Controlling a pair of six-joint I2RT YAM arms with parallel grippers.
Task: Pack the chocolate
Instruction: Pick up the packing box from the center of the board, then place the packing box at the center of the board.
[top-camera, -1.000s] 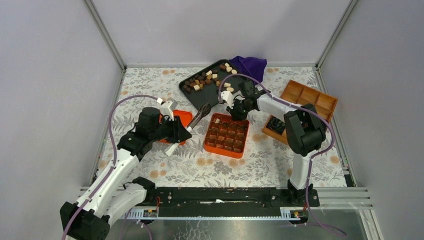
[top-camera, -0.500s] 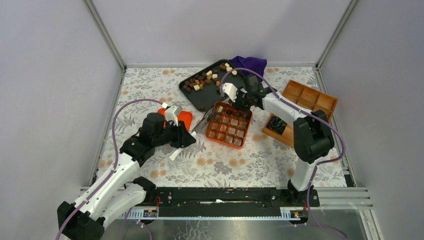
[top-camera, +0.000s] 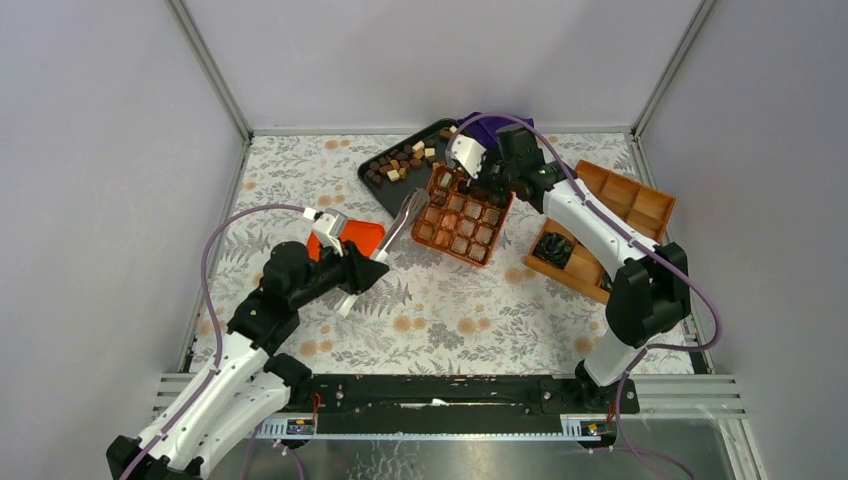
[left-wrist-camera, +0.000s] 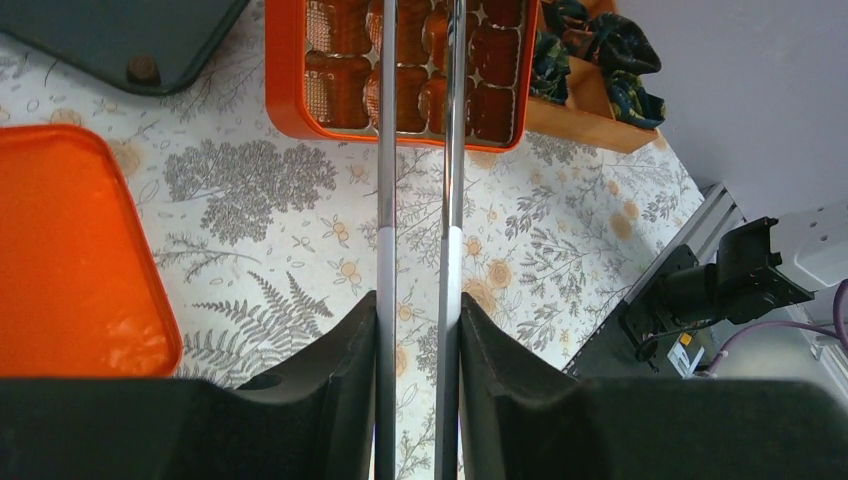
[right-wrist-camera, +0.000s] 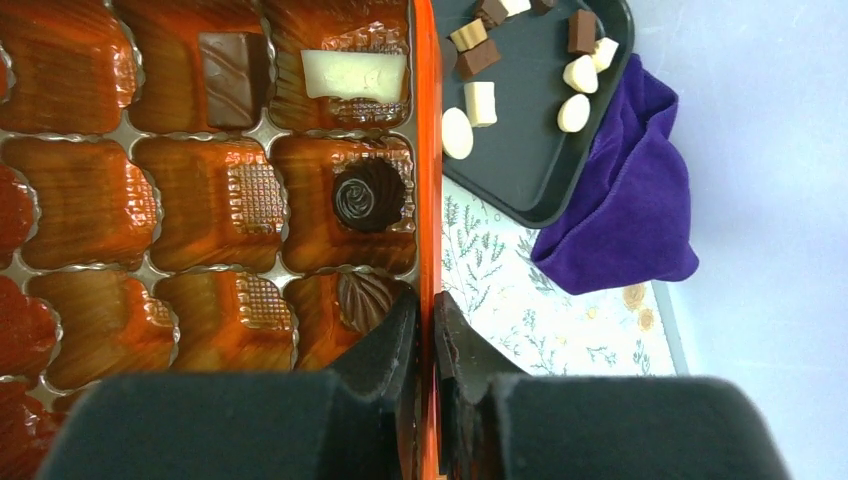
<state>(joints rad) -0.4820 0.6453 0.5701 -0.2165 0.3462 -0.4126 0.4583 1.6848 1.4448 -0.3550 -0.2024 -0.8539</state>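
Observation:
The orange chocolate box is held up at a tilt, partly over the black tray. My right gripper is shut on the box's side wall, one finger inside and one outside. Its moulded cells hold a dark bar, a white piece, a round dark piece and a leaf-shaped piece; several cells are bare. Loose chocolate is scattered on the tray. My left gripper is shut on metal tongs, whose arms reach over the box's near-left side.
An orange lid lies by the left gripper. A purple cloth is bunched behind the tray. A wooden divided box at the right holds dark crinkled rolls. Grey walls enclose the table.
My right gripper has lifted the far side of the orange box up off the table. The left arm has barely moved, tongs still gripped.

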